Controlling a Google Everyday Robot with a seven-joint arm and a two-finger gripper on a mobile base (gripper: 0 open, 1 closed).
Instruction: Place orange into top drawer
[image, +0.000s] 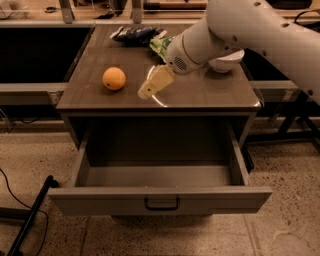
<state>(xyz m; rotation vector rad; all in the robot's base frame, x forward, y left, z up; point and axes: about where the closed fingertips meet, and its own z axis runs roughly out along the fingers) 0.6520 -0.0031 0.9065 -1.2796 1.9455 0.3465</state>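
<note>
The orange (114, 78) sits on the left part of the cabinet top (100, 97). The top drawer (159, 199) is pulled wide open below, its inside bare, with a dark handle (162, 204) at the centre of its front panel. My gripper (148, 89) hangs over the middle of the cabinet top, a short way right of the orange and apart from it. Its cream-coloured fingers (156, 82) point down and to the left. Nothing is held in it.
A white bowl (226, 61) stands at the back right of the top, mostly behind my arm. A green snack bag (160, 46) and a dark blue bag (134, 35) lie at the back. Dark shelving flanks the cabinet; a black stand leg (30, 215) lies on the floor left.
</note>
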